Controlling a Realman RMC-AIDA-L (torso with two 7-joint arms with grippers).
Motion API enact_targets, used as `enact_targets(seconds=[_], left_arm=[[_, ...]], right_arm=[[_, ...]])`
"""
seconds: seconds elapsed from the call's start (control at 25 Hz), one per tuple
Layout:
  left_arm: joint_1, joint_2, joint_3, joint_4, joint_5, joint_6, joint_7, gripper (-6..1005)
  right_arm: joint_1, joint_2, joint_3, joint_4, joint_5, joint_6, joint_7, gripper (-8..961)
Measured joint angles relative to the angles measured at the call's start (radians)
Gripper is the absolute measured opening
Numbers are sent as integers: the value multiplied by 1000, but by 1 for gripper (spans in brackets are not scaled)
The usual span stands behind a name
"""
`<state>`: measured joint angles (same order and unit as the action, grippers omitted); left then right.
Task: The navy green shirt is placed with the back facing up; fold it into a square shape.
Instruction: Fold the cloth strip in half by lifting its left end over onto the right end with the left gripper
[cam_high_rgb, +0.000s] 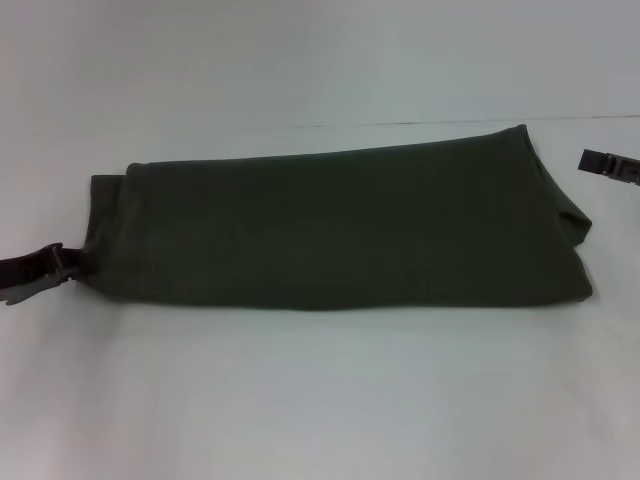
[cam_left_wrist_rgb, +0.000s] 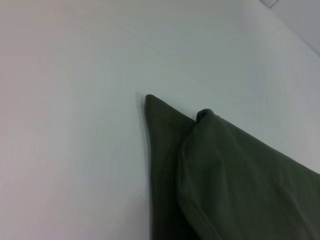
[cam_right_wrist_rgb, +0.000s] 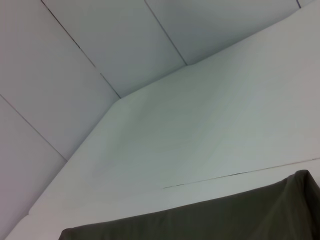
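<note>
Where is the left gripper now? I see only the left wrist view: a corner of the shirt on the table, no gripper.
Observer: In the head view the left gripper is at the left end of the shirt, by its near corner. I cannot tell whether it grips the cloth.
Operator: And where is the right gripper, please?
Observer: The right gripper is beyond the shirt's right end, toward the far side, apart from the cloth.
</note>
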<state>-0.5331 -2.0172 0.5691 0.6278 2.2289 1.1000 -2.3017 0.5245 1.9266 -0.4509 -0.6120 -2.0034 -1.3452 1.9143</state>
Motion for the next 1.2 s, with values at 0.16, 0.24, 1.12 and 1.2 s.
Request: enact_targets(seconds=[0.16, 0.24, 1.12, 1.2], left_arm=[[5, 0, -2, 0, 0, 5, 0, 216], [8, -1, -5, 0, 0, 9, 0, 108], [228, -2, -149, 147, -97, 16, 36, 32], [242, 8, -162, 154, -99, 22, 36, 33]], right_arm=[[0, 0, 0, 0, 0, 0, -2, 900], [0, 1, 0, 0, 0, 0, -3, 900], [53, 75, -4, 4, 12, 29, -13, 900], [56, 81, -4, 5, 12, 32, -12, 900]])
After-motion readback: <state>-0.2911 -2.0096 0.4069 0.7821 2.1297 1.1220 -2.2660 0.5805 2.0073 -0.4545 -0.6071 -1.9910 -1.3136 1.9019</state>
